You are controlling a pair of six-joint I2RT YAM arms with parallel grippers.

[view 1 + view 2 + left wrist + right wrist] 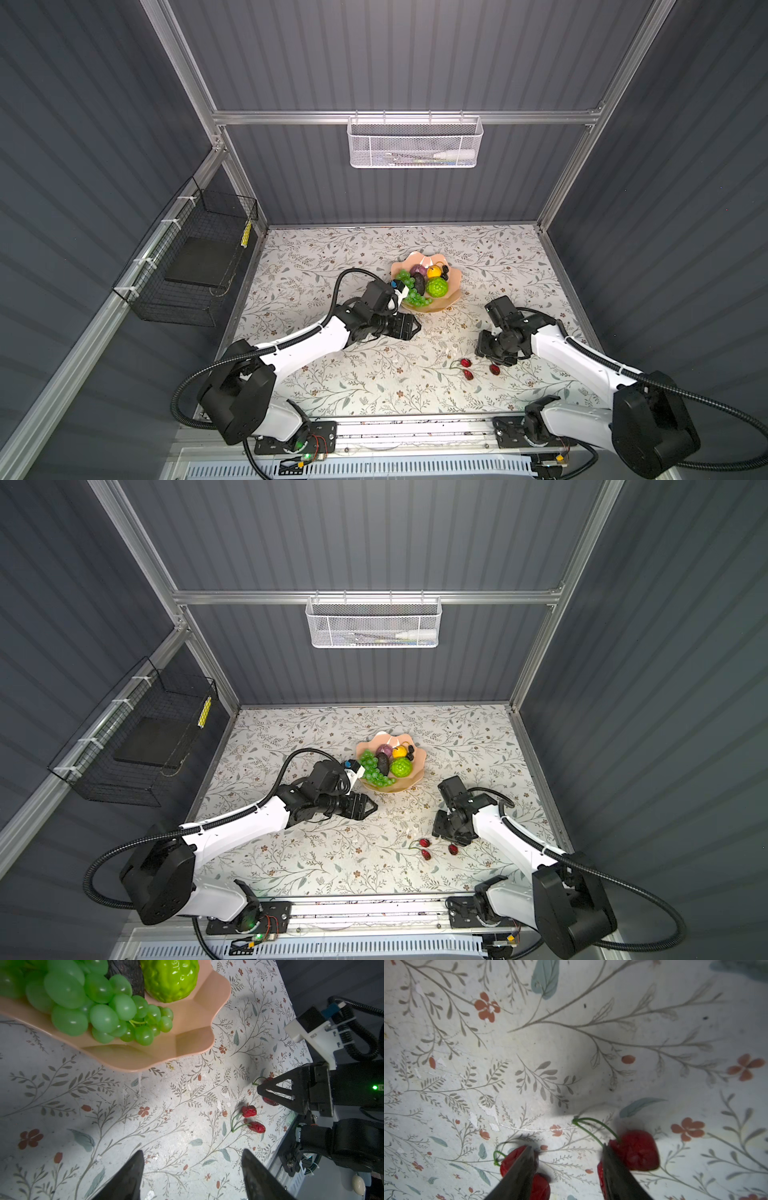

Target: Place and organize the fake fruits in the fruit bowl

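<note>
- Step in hand, as judged: the right gripper (566, 1147) is to collect the red cherries (635, 1153), the only fruit outside the fruit bowl (411, 261).
- Right jaws: parted about halfway, with parts of two cherries and the floral table (550, 1043) between them. One stemmed pair lies partly hidden by each finger, and the green stems curl ahead of the tips.
- Method advised: shift sideways until one pair, or its stem fork, sits between the jaws. Close softly, since small round fruit may roll off, then lift straight up.
- Right arm pose: wrist folded, jaws aimed steeply down and low over the table. Whether they touch the surface cannot be told.
- Left gripper (192, 1151): jaws wide and empty, held low and near level. The bowl sits just off one flank and the cherries well ahead of the tips.
- Bowl contents: green grape bunch (409, 286) and lime-green ball (436, 286), among others, well apart from the right jaws.
</note>
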